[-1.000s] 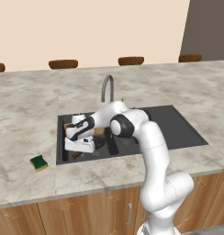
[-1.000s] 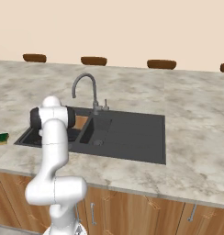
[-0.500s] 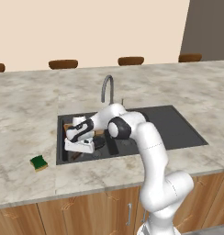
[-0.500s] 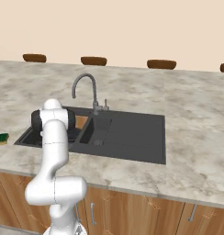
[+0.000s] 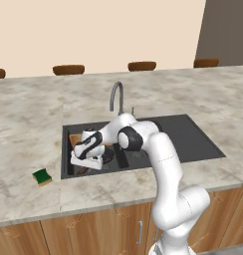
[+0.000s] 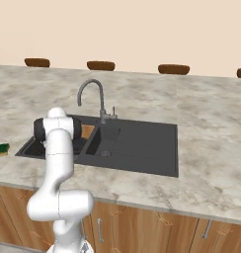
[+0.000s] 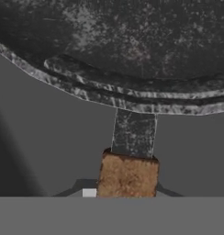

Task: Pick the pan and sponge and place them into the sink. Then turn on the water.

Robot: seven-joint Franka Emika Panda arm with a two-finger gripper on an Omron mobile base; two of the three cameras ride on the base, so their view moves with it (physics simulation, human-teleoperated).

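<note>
Fingers (image 5: 85, 160) pinch pan (image 7: 132, 59) by handle, low in sink (image 5: 193, 137); sponge (image 5: 42, 177) on table, off to side.

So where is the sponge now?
The sponge lies on the counter, to the left of the sink in the left base view, at the left edge in the right base view.

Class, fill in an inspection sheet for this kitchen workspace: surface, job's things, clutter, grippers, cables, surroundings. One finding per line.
Surface: marble-look counter.
Job's things: pan down in the left basin of the sink, gripped by its handle; sponge on the counter left of the sink; faucet with no water running.
Clutter: nothing seen.
Grippers: gripper low in the left basin, shut on the pan handle.
Cables: nothing seen.
Surroundings: brown stools behind the counter, wooden cabinets below.
</note>
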